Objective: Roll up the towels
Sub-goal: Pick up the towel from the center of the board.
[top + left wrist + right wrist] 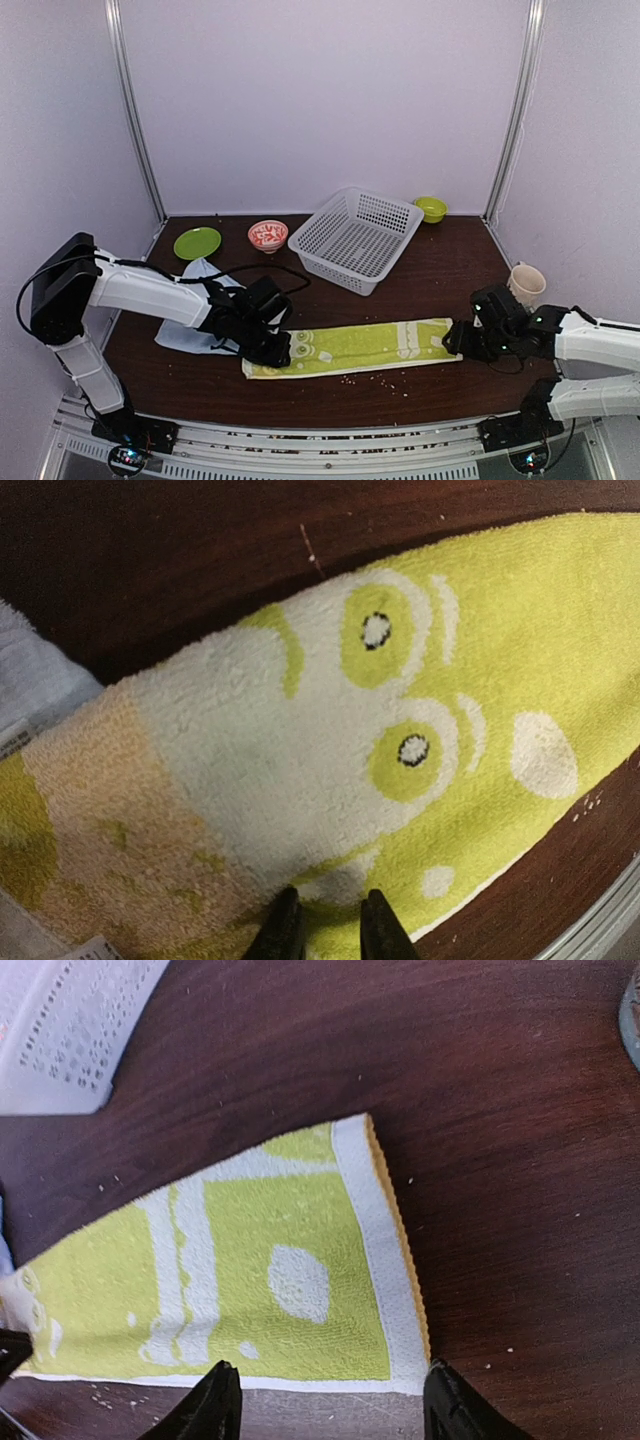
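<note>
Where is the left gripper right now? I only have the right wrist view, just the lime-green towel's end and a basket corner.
Observer: The left gripper is at the opposite end of the lime-green towel, jaws nearly closed but not pinching the cloth.
Operator: Has any rolling started there?
Observer: No roll shows; the towel lies as one flat strip.
Operator: And the other towel?
Observer: The pale blue towel lies crumpled beside the left gripper, on the side toward the green plate.
</note>
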`<state>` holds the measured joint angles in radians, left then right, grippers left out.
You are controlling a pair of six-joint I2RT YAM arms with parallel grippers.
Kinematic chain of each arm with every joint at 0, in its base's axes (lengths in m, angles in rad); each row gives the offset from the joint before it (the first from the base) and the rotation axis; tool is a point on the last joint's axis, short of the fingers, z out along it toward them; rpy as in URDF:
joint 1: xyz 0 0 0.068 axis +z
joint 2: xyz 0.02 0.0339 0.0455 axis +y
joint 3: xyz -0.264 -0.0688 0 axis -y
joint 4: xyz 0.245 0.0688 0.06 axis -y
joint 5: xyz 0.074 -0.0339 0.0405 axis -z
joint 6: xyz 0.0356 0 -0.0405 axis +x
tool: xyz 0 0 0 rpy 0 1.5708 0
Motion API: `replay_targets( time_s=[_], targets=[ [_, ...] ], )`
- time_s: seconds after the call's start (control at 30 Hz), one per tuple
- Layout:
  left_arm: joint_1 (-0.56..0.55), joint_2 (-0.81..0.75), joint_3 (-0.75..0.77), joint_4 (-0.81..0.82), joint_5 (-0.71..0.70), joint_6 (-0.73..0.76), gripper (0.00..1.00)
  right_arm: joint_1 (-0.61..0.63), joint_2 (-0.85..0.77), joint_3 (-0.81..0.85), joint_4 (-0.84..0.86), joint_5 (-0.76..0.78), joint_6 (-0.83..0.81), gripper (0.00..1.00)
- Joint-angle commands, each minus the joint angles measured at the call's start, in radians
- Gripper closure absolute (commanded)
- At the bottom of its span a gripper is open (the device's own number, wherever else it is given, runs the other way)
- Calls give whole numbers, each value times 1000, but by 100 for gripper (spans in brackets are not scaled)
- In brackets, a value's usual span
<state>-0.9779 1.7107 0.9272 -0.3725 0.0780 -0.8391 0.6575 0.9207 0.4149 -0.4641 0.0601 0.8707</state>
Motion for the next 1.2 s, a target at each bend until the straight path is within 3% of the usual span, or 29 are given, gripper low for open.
replay_targets(
  time_s=[0.0,0.13,0.33,0.67,1.17],
  targets=[
    [-7,-52,23,-69,-17,33,80,-41,-94,27,-123,73,142,37],
    [-8,-83,28,-50,-17,32,77,-75,-105,-15,-108,26,200,36],
    [-12,-120,25,-8,0,34,75,-82,2,-33,-64,-18,243,37],
    [-16,-239,4,4,-49,42,74,-85,130,-39,-37,-44,288,46],
    [-16,-314,-64,1,-87,40,74,-85,191,-106,42,-135,322,80]
  ],
)
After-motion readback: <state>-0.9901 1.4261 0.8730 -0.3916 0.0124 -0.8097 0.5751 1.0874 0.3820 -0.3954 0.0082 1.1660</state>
